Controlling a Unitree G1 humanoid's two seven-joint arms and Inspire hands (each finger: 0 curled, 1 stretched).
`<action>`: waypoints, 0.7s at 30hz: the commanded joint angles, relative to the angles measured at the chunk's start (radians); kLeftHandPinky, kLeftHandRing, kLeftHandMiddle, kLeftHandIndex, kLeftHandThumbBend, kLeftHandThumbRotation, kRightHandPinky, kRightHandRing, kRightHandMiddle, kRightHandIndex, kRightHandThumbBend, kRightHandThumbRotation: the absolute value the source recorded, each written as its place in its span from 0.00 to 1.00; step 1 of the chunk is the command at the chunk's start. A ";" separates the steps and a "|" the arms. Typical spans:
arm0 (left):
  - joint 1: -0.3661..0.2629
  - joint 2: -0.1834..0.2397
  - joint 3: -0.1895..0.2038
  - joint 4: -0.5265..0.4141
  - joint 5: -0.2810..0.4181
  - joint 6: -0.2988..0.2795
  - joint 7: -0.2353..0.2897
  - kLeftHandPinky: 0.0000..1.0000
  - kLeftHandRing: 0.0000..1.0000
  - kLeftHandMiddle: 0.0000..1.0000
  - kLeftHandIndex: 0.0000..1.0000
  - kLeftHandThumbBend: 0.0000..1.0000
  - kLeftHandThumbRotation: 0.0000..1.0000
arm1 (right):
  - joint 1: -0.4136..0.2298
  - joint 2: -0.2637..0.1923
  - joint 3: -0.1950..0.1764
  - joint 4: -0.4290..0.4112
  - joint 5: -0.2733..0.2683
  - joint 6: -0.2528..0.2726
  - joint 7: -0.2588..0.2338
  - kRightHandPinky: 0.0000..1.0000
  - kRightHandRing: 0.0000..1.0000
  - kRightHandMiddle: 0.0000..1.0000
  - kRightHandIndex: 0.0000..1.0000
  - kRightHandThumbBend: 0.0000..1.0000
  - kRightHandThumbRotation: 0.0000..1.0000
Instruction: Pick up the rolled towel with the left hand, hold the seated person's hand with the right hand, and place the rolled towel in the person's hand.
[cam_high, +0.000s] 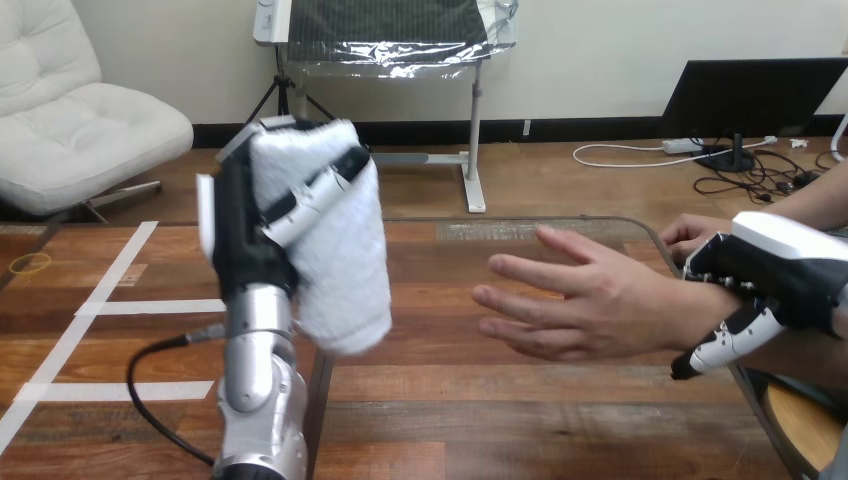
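My left hand (245, 235) is raised above the table's left part, its fingers curled round a white rolled towel (340, 250) that stands nearly upright in its grasp. The person's hand (580, 300) reaches in from the right, open, thumb uppermost, a short gap to the towel's right. My right hand (770, 275) sits on the person's wrist, fingers over its top and thumb curled beneath it. The person's other hand (695, 235) rests behind, at the table's far right edge.
The wooden table (450, 400) spreads beneath both hands, its far edge running behind the person's fingers. White tape lines (110, 310) mark the tabletop to the left. A black cable (150, 390) loops from my left forearm.
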 joint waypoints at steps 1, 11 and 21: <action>-0.180 -0.014 0.015 0.087 -0.001 -0.063 -0.008 0.37 0.41 0.43 0.43 0.74 0.00 | -0.078 0.011 -0.027 -0.032 0.026 0.009 -0.005 0.28 0.33 0.39 0.40 0.87 0.18; -0.223 -0.038 0.014 0.170 0.002 -0.079 -0.005 0.38 0.42 0.44 0.44 0.78 0.00 | -0.092 0.023 -0.018 -0.043 0.025 0.016 0.000 0.26 0.31 0.38 0.40 0.88 0.19; -0.255 -0.068 -0.001 0.216 0.040 -0.064 0.048 0.30 0.35 0.44 0.44 0.81 0.00 | -0.109 0.043 -0.007 -0.054 0.020 0.028 -0.005 0.26 0.31 0.37 0.39 0.88 0.19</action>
